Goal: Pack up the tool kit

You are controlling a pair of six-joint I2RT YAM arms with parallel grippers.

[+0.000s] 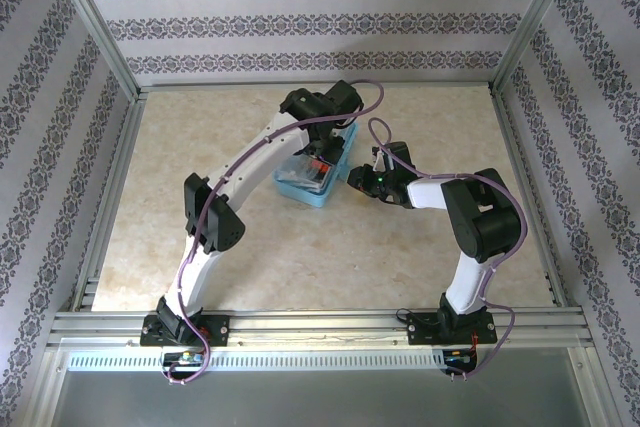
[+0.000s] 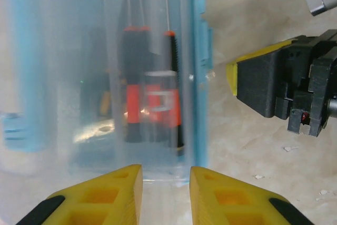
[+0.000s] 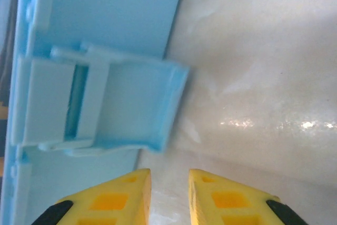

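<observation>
The tool kit case (image 1: 312, 175) is light blue with a cloudy clear lid and lies mid-table. Through the lid (image 2: 105, 77) I see orange-and-black screwdrivers (image 2: 152, 104) lying inside. My left gripper (image 2: 166, 183) hovers at the lid's near edge, its yellow fingers apart with nothing between them; from above, the left gripper (image 1: 323, 152) is over the case. My right gripper (image 3: 169, 188) is open just below a blue latch (image 3: 110, 104) that sticks out from the case's side. The right gripper (image 1: 357, 179) sits by the case's right edge and is also visible as the black-and-yellow right gripper (image 2: 274, 82).
The beige tabletop (image 1: 240, 237) surrounds the case, bounded by an aluminium frame (image 1: 300, 325) and patterned walls. Both arms arch over the middle of the table. Small white crumbs (image 2: 288, 148) lie on the surface near the case.
</observation>
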